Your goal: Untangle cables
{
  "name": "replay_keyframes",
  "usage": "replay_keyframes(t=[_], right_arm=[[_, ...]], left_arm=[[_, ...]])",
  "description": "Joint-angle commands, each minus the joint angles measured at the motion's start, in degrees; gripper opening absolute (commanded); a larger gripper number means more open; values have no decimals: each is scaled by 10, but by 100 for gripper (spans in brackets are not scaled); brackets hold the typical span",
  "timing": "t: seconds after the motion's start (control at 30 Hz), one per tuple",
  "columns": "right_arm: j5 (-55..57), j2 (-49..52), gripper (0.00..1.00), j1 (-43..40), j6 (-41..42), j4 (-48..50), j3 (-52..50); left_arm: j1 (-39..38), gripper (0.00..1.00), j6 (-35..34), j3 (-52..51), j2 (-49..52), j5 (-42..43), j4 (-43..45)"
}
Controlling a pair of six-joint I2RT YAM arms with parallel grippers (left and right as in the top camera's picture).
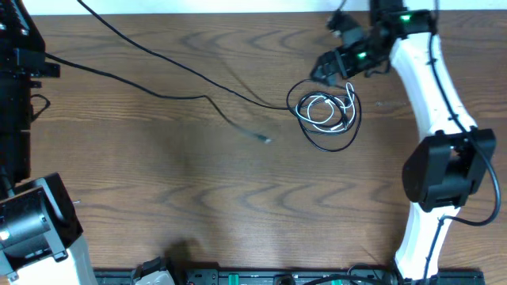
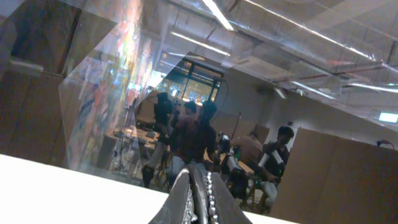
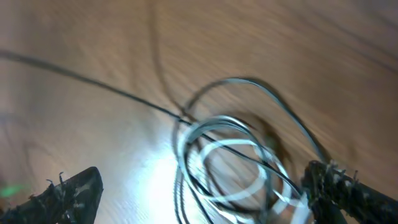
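Overhead first: the brown wood-grain worktop (image 1: pixel 158 198) carries a long thin black cable (image 1: pixel 158 93). It comes in from the far left, crosses to the right and winds into a loose coil (image 1: pixel 337 145) on the far right side. Inside that coil lies a short white cable (image 1: pixel 317 107), looped up and tangled with the black turns. A loose black end with a small grey plug (image 1: pixel 264 138) hangs in the air left of the coil, apart from it. The right claw (image 1: pixel 326 73), on its white arm (image 1: pixel 432 79), hangs right at the coil's far-left edge; whether it touches the cable, I cannot tell from up here.

Over to the left wrist: the left claw (image 2: pixel 199 199) has its fingers pressed tight together, aimed up at a lit ceiling and people in a room.

Now the right wrist, and it's blurry: the claw is spread wide, one dark finger (image 3: pixel 68 193) near left, the other near right. The black and white loops lie on the worktop between them.
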Motion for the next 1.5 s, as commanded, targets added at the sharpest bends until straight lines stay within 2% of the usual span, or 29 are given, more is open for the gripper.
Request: replay_keyframes(t=[0.0,0.23,0.6,1.1,1.27,1.47], right_arm=[[-31,-2,99,32,-74,11,-14],[-47,25,99,80,-120,33,-19],[-59,105,98,109,-162,36,-19],[-58,155,97,139,-168,78,-19],[-56,156,93,144,-168,79,-19],[-37,165,80,156,-168,103,-19]], left_arm=[[-1,7,-3,10,-6,10,4],[-1,7,-3,10,-6,10,4],[-1,8,-3,10,-5,10,-7],[-1,8,-3,10,-5,9,-10],[-1,7,-3,10,-5,10,-12],[-1,8,-3,10,-5,10,-12]])
